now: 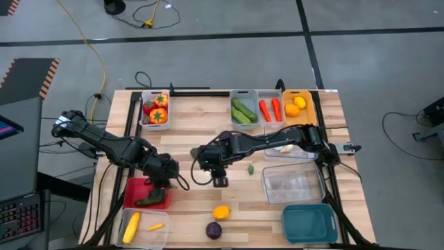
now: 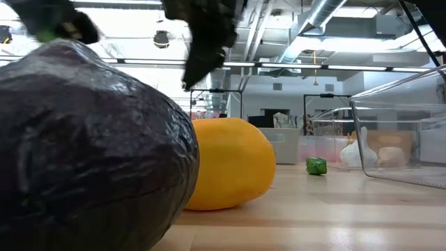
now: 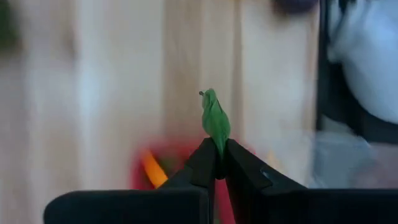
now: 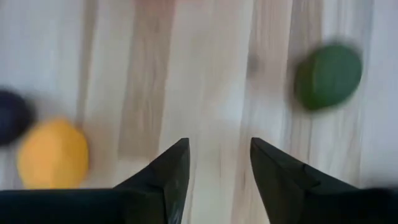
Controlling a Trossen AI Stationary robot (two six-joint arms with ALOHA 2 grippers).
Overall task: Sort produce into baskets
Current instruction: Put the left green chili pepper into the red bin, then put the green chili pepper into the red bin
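My left gripper (image 1: 165,183) hangs over the red basket (image 1: 136,189) at the near left, shut on a thin green piece of produce (image 3: 216,119). A dark green shape (image 1: 151,200) lies over that basket; I cannot tell if it is the same piece. My right gripper (image 4: 219,163) stands open above the table's middle (image 1: 220,180), with nothing between its fingers. A yellow-orange round fruit (image 1: 220,212), a purple round (image 1: 214,230) and a small green piece (image 1: 250,168) rest on the bare wood near it. My left gripper pinches the green piece between its two fingertips (image 3: 208,155), and only a narrow leaf-like tip (image 3: 214,109) pokes out beyond them. The fingers slant steeply down from the table's left. The piece is clear of the table; the rest of it is hidden by the fingers.
At the far edge stand a basket with red and orange peppers (image 1: 155,109), one with cucumbers (image 1: 243,110), one with carrots (image 1: 271,109) and an orange one with lemons (image 1: 297,105). Clear baskets (image 1: 293,184) and a teal one (image 1: 309,223) stand right; a white one (image 1: 142,227) holds corn.
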